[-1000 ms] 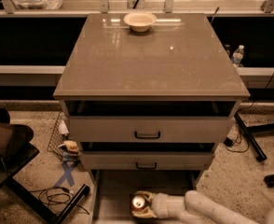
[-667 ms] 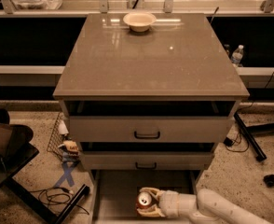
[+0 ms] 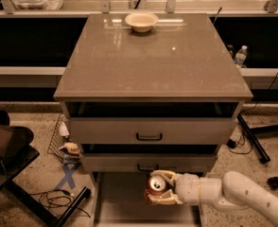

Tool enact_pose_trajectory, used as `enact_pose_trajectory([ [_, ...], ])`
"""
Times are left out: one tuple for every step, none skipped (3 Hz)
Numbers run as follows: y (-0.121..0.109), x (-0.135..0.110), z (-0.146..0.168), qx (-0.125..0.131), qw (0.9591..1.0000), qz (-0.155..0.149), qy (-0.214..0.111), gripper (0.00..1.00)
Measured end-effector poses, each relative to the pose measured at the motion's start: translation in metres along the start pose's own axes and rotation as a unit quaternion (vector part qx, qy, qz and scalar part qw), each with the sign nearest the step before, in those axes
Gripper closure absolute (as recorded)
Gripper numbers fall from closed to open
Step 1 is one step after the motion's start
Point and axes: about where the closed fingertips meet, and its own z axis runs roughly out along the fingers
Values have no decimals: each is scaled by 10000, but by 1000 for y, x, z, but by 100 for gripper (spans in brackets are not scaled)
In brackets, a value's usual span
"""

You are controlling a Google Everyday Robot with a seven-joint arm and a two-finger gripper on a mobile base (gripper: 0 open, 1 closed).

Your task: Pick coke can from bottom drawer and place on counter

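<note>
Cream two-finger gripper [image 3: 152,187], fingers [image 3: 166,175] clenched on small red coke can w/ silver top [image 3: 157,184]; can sits btwn them, top facing cam. Shallow flat grey bottom drawer [image 3: 121,198] is open, under the fingers. Glossy grey-brown counter [image 3: 153,65] is well above them, w/ pale round bowl [image 3: 141,21] at its far edge.

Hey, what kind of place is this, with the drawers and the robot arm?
Probably a robotics lab or test area: a lone drawer cabinet on bare floor, loose cables beside it, and the gripper holding a coke can over the bottom drawer.
</note>
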Motion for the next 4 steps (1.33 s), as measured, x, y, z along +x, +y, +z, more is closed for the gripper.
enact_pose_trajectory([
  [-10,-40,-14,38,10000,26,-50,100],
  [-10,-40,-14,37,10000,26,-51,100],
  [-17,-51,-19,77,9999,133,-56,100],
  [-54,-119,-51,305,9985,430,-152,100],
])
